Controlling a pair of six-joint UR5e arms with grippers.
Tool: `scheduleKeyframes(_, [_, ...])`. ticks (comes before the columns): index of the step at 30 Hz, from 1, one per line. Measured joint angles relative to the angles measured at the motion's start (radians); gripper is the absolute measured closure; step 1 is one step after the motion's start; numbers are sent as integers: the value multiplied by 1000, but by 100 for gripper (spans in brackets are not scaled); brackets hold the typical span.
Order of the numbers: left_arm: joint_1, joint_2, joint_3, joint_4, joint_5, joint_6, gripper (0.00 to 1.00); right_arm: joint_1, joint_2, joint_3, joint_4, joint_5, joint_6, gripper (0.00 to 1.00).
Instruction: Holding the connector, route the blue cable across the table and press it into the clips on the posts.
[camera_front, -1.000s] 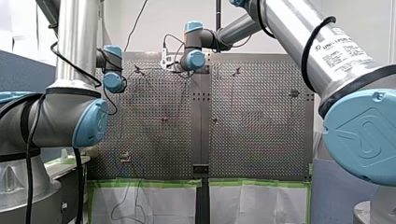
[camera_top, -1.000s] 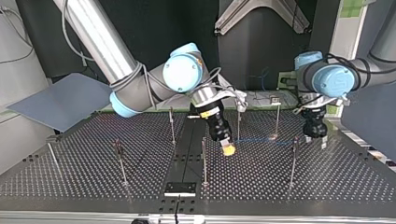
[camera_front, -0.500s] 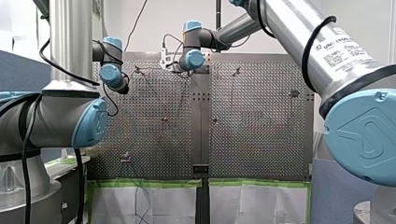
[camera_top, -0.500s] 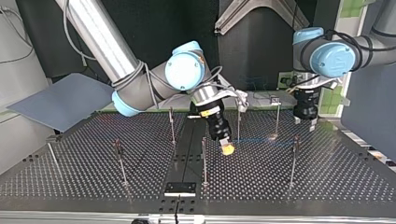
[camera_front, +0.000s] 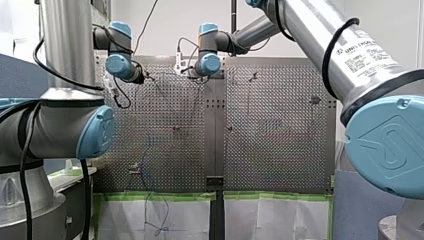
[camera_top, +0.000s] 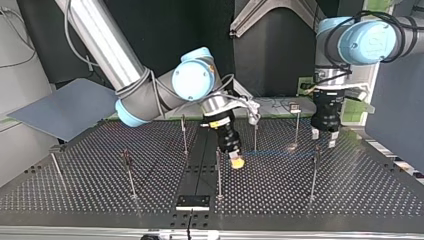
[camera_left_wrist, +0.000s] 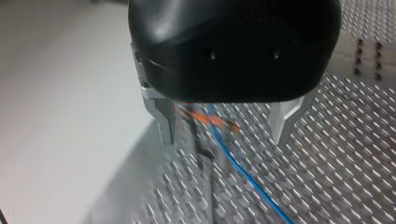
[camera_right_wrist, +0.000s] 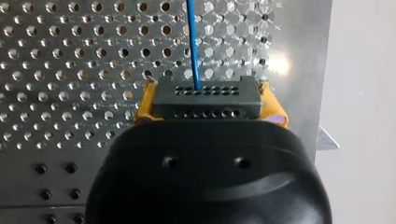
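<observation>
Right tool (camera_top: 236, 162), top view centre, low over counter (camera_top: 75, 190): yellow pads (camera_right_wrist: 144, 106) clamped on dark connector (camera_right_wrist: 205, 100); blue cable (camera_right_wrist: 192, 42) exits ahead of it. Left tool (camera_left_wrist: 224, 133), top view right: metal fingers (camera_left_wrist: 163, 123) spread, empty; cable passes beneath, between them.

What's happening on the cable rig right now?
My right end effector, yellow-padded, is shut on the black multi-hole connector, with the thin blue cable running out of it across the perforated metal table. My left end effector hangs open above the cable near a thin metal post. Whether the cable is pressed in there, I cannot tell.
</observation>
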Motion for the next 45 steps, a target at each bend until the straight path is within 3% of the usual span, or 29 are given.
scheduleKeyframes(12, [-20,106,19,-25,62,27,0,-3,1,0,1,-2,0,100])
scheduleKeyframes(23, [-62,107,23,-37,103,51,0,-3,1,0,0,0,0,100])
scheduleKeyframes(32, [-89,32,41,-56,99,122,0,-4,4,0,-2,0,-1,100])
scheduleKeyframes(37, [-100,32,58,-55,93,127,0,-4,5,0,-2,0,-2,100])
scheduleKeyframes(45, [-123,13,88,-89,30,178,0,-1,7,0,-3,1,-2,100])
